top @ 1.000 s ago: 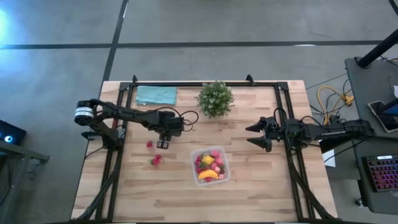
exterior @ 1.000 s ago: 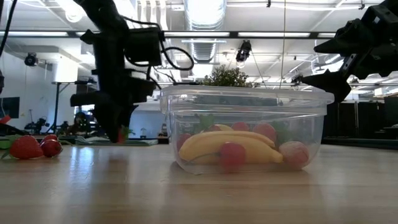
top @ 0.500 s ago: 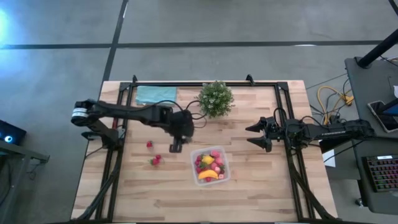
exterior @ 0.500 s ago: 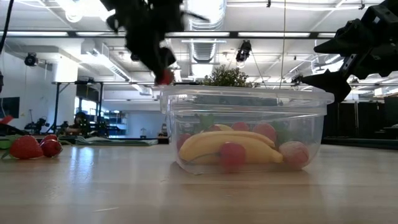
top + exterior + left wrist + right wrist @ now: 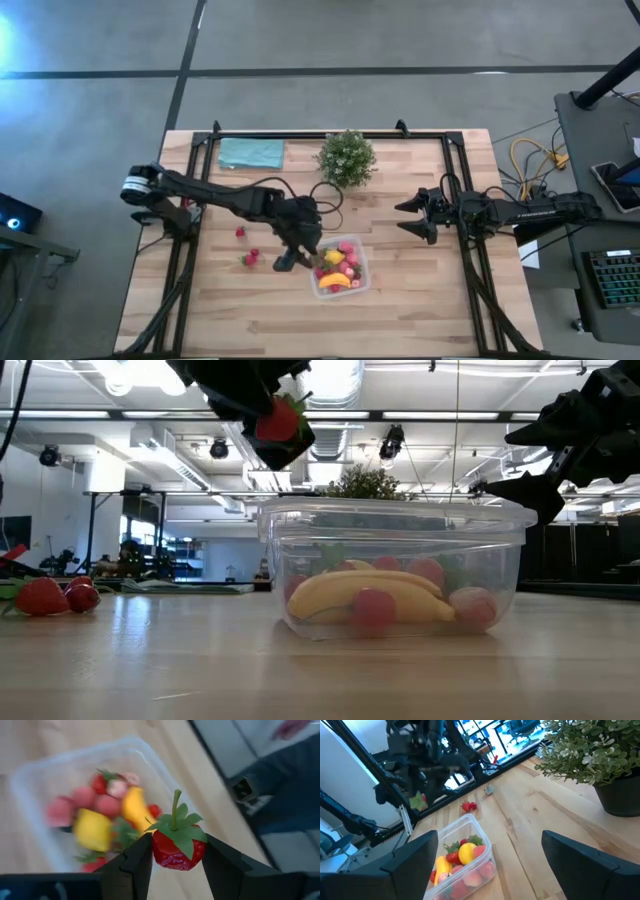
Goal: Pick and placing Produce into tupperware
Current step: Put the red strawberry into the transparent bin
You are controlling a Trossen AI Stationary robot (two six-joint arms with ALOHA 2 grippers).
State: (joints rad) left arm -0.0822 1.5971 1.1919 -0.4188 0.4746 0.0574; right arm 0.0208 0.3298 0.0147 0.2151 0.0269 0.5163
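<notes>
Wooden table bears tupperware, strawberries, plant, cloth.

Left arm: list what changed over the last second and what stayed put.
The left pincer, shut on a strawberry, rose from the table and swung toward the tupperware, now hanging at its near-left edge. Unchanged: the right pincer, open and waiting at the right; the loose strawberries on the table; the container's contents.

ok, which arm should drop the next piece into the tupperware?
Left. Its gripper already holds a strawberry in its jaws, raised beside the tupperware's rim. The right gripper hangs open and empty, off to the container's far side.
</notes>
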